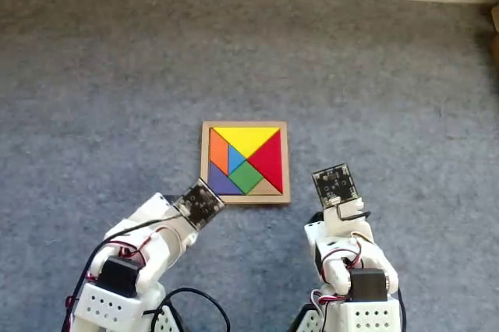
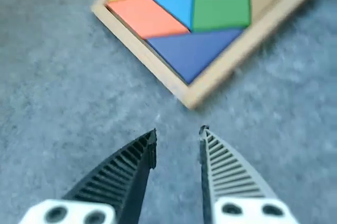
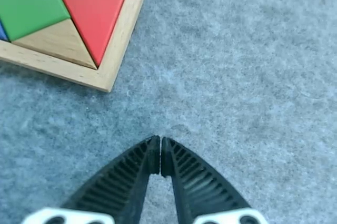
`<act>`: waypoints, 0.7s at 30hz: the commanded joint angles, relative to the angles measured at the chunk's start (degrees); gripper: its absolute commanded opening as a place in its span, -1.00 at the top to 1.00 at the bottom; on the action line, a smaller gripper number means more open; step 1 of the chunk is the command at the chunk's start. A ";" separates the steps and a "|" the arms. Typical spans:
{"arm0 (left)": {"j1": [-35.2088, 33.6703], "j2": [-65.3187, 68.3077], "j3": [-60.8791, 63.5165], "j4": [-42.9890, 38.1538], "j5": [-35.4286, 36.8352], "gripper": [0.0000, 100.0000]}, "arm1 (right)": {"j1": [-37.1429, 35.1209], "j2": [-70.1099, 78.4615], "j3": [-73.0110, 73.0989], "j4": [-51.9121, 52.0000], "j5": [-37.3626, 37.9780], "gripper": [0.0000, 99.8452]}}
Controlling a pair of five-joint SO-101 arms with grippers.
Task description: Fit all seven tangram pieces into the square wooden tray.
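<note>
tray (image 1: 285, 160) mid-surface (image 1: 390, 75) | six coloured pieces (image 1: 269, 157) seated flush | tan triangle (image 3: 62, 41) in the last slot: piece or bare floor, cannot tell | left jaws slightly parted, empty, just off the tray corner | right jaws clenched, empty, beside tray | step: likely finished or one piece short | next: check the tan slot

The square tray (image 1: 285, 162) is pale unpainted wood with a smooth, matt rim. The bare triangle (image 3: 60, 42) inside shows the same raw grain, while the red triangle (image 3: 97, 3) and its coloured neighbours carry flat, smooth paint. Beneath lies grey cloth (image 1: 117, 75) — felt-like, fuzzy. The right gripper (image 3: 160, 142) is black ribbed plastic.
</note>
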 commanded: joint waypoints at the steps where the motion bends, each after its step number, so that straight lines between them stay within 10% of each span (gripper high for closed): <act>1: -0.31 -2.07 1.10 7.30 -4.57 0.72 | 0.13 -1.01 6.46 -1.10 0.09 0.95; 13: -0.31 -2.59 1.10 8.97 14.86 0.72 | 0.04 -1.01 6.55 -1.63 -1.05 0.95; 21: -3.82 -2.59 1.10 8.97 32.97 0.71 | 0.13 -1.01 6.64 -6.02 -19.16 0.95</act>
